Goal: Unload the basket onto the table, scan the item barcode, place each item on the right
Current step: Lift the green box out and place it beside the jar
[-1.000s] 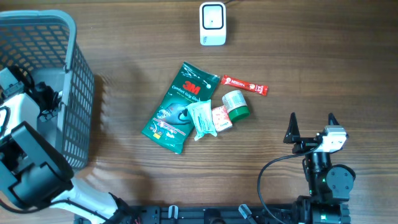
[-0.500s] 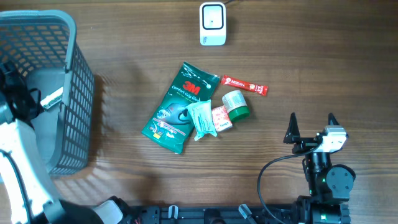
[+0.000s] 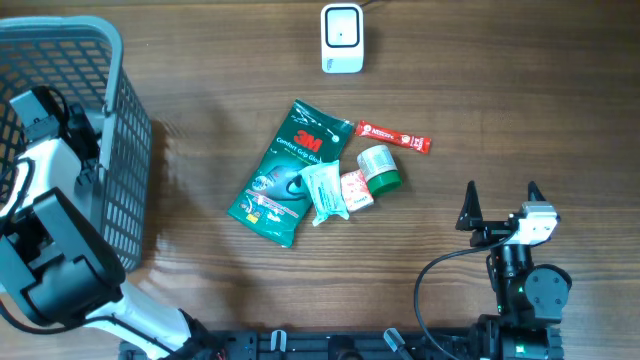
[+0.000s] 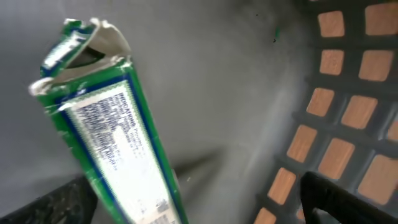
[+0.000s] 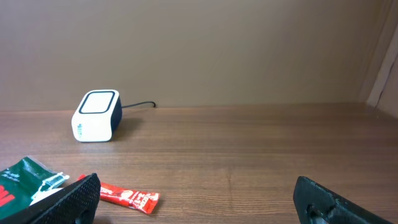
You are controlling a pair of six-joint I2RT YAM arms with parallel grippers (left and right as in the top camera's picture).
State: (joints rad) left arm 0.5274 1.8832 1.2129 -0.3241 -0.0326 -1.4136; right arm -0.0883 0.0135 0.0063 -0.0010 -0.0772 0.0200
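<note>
A green-and-white carton point(image 4: 115, 149) with a torn end flap lies on the floor of the grey basket point(image 4: 348, 124). It takes up the left part of the left wrist view. My left gripper point(image 4: 199, 208) is open around it, one finger at each lower corner, and the carton sits close to the left finger. From overhead the left gripper point(image 3: 82, 140) reaches down inside the basket point(image 3: 128, 170). The white barcode scanner point(image 3: 342, 38) stands at the table's far edge. My right gripper point(image 3: 500, 200) is open and empty at the front right.
Mid-table lies a pile: a green 3M pouch point(image 3: 285, 172), a red sachet point(image 3: 393, 137), a small green-lidded jar point(image 3: 379, 166) and two small packets point(image 3: 325, 190). The right wrist view shows the scanner point(image 5: 96, 116) and the sachet point(image 5: 127, 196).
My left jaws have opened wide and the carton now lies loose between them. The left wrist shifted about inside the basket. The right arm has not moved.
</note>
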